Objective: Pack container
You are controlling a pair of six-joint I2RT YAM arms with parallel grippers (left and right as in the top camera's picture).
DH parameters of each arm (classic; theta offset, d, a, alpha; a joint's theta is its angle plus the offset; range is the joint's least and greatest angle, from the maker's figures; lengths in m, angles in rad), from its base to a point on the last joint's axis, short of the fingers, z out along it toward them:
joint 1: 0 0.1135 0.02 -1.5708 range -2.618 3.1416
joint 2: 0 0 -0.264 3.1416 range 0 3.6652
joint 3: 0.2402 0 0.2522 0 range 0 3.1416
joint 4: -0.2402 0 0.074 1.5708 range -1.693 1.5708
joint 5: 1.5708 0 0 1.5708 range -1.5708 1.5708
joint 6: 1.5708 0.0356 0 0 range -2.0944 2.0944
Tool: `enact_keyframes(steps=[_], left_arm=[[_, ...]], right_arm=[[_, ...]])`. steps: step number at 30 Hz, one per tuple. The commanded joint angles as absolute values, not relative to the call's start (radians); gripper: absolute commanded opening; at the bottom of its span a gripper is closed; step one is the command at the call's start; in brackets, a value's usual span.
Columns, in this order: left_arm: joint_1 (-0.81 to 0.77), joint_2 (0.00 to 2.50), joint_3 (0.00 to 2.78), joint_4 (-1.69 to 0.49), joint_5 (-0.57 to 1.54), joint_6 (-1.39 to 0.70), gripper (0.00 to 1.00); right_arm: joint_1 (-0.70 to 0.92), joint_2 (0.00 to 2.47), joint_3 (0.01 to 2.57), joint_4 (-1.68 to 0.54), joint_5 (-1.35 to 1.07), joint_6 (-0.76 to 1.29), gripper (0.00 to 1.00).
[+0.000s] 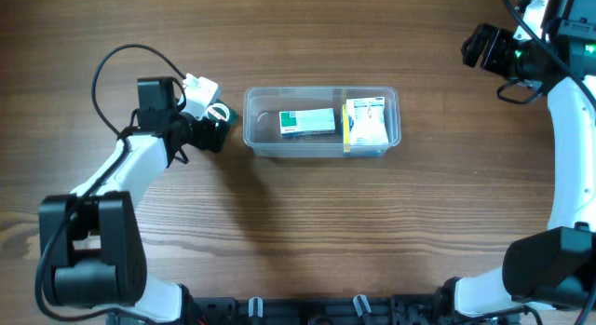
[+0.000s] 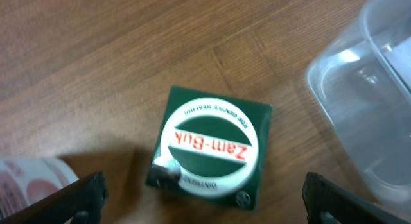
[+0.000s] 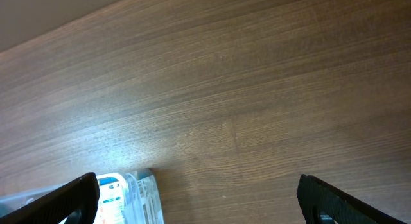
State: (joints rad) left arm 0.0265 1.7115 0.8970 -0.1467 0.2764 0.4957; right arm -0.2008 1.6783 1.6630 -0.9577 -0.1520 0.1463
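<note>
Little of the left jaws shows in the wrist view: only two black fingertips [image 2: 80, 197] at the bottom corners, wide apart and holding nothing. Between them a square dark green box [image 2: 209, 150] lies flat on the surface [image 1: 326, 232]. It has a white round label printed "Zam-Buk", and its lower edge is just inside the frame. A pink-and-white object [image 2: 26, 179] at the lower left is cropped and too blurred for us to identify. From overhead, the arm hides most of the box.

The right jaws hang over bare wood near the far right corner, also apart and empty, with only the fingertips [image 3: 67, 199] in view.

The container [image 1: 321, 146] is a clear plastic tub with rounded corners and a rim. It sits at the middle of the surface, a little toward the far edge. Its wall blurs what lies inside: a green-and-white carton [image 1: 307, 122] lying flat, and beside it, toward the right end, a white-and-yellow packet [image 1: 365, 125]. We cannot read the print on either. The surface is brown wood grain with a matte sheen.
</note>
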Motion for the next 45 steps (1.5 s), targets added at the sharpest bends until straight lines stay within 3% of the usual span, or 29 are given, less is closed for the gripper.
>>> enact_keyframes(steps=[1,32,38,45], left_arm=[[0.028,1.747,0.911,-0.095,0.299,0.547,0.98],[-0.025,1.84,0.911,-0.005,0.3,0.598,0.99],[-0.03,1.842,0.91,-0.038,0.294,0.598,0.9],[-0.028,1.846,0.909,-0.041,0.223,0.598,0.71]], right_arm=[[-0.198,1.679,1.668,-0.958,-0.146,0.16,1.0],[-0.198,1.679,1.668,-0.958,-0.146,0.16,1.0],[-0.198,1.679,1.668,-0.958,-0.146,0.16,1.0],[-0.198,1.679,1.668,-0.958,-0.146,0.16,1.0]])
